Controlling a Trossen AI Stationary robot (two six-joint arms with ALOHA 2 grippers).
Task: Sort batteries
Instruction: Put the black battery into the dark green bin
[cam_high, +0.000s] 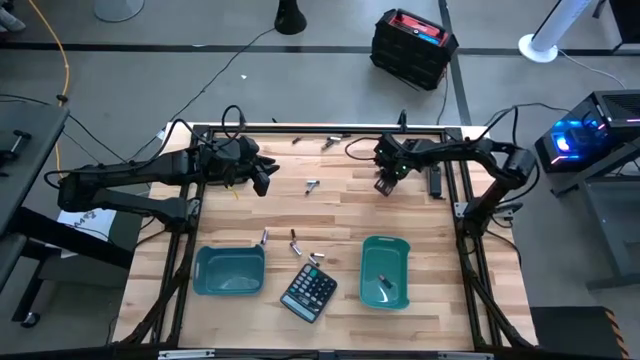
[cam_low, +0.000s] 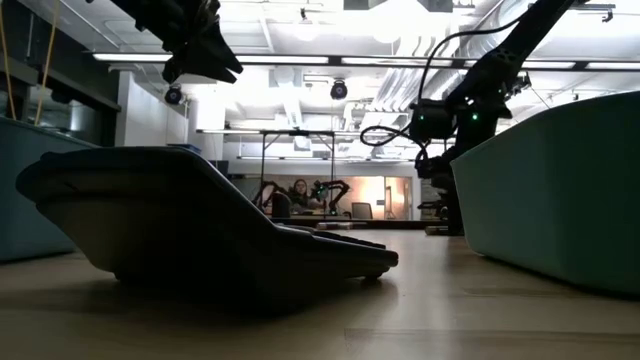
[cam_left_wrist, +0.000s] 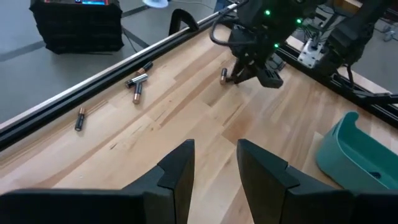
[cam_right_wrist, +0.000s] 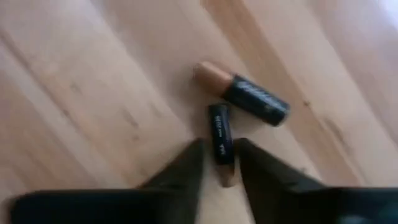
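Observation:
My right gripper (cam_high: 385, 184) is down at the table's far middle, open. Its fingertips (cam_right_wrist: 219, 168) stand on either side of a small dark battery (cam_right_wrist: 221, 142) with a copper end, which lies flat on the wood. A larger battery (cam_right_wrist: 247, 93) lies just beyond it. My left gripper (cam_left_wrist: 214, 165) hovers open over the far left of the table (cam_high: 262, 176). More batteries lie loose at mid-table (cam_high: 312, 185), along the far edge (cam_left_wrist: 137, 86) (cam_left_wrist: 79, 118) and near the trays (cam_high: 295, 242) (cam_high: 264, 237). My right gripper comes at the small battery from almost straight above, with its fingers (cam_right_wrist: 186, 167) lying along the battery's length, one on each side of its copper end (cam_right_wrist: 227, 177). I cannot tell whether they touch it. The battery lies on the table.
Two teal trays sit near the front, left (cam_high: 230, 272) and right (cam_high: 385, 272); the right one holds a small dark item. A dark calculator (cam_high: 308, 292) lies between them. A black stick (cam_high: 435, 180) lies by the right rail. The metal frame (cam_left_wrist: 93, 78) borders the far edge.

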